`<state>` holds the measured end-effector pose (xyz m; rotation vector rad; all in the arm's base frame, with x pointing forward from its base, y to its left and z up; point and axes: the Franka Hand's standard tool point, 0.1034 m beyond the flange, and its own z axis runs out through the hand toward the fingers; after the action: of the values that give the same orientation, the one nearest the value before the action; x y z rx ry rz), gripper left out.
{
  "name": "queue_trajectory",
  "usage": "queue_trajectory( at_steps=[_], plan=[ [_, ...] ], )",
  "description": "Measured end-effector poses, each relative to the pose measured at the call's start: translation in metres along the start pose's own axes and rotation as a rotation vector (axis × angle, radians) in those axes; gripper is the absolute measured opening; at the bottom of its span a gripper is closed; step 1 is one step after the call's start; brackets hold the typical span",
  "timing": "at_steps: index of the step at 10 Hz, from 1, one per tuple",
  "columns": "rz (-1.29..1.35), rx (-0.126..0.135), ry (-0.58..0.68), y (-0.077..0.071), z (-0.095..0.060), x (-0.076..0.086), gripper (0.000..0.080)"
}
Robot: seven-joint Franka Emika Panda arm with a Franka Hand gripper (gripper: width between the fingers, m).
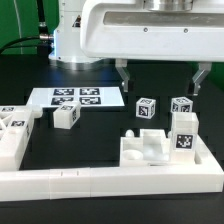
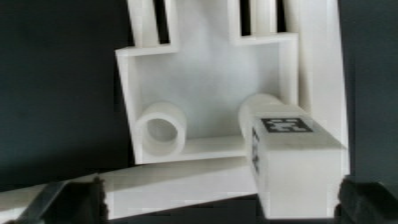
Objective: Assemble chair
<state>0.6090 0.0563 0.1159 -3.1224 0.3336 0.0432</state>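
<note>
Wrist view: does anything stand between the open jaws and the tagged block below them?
Nothing visible does. The gripper hangs open over the tagged block, which stands against the holed slab; the gap down to it looks clear.

Bright, even light; short soft shadows. Near the marker board [image 1: 75,98], chair parts [image 1: 135,152] wash out; wrist view soft throughout.

The black desk [image 1: 105,125] carries the marker board [image 1: 75,97] toward the back, with a small cube [image 1: 67,116] just in front of it. A second cube [image 1: 147,108] and a third cube [image 1: 181,106] sit near each other toward the exterior view's right, behind a big notched block [image 1: 150,152]. A white slab [image 1: 12,145] lies at the exterior view's left, and a long rail [image 1: 100,185] runs along the front.
</note>
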Motion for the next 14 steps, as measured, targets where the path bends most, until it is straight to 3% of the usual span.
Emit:
queue_trajectory(
  at_steps=[1, 2, 3, 4, 9, 12, 14],
  plan=[
    [0.005, -0.003, -0.001, 0.022, 0.002, -0.012, 0.0649],
    [0.027, 0.012, -0.019, 0.053, 0.007, -0.025, 0.0649],
    [0.080, 0.037, -0.041, 0.088, 0.008, -0.026, 0.0649],
    [0.068, 0.035, -0.020, 0.096, 0.008, -0.023, 0.0649],
    [0.066, 0.035, -0.026, 0.094, 0.011, -0.026, 0.0649],
    [0.147, 0.028, -0.098, 0.128, 0.039, -0.074, 0.0649],
    [0.150, 0.029, -0.104, 0.129, 0.042, -0.077, 0.0649]
  ],
)
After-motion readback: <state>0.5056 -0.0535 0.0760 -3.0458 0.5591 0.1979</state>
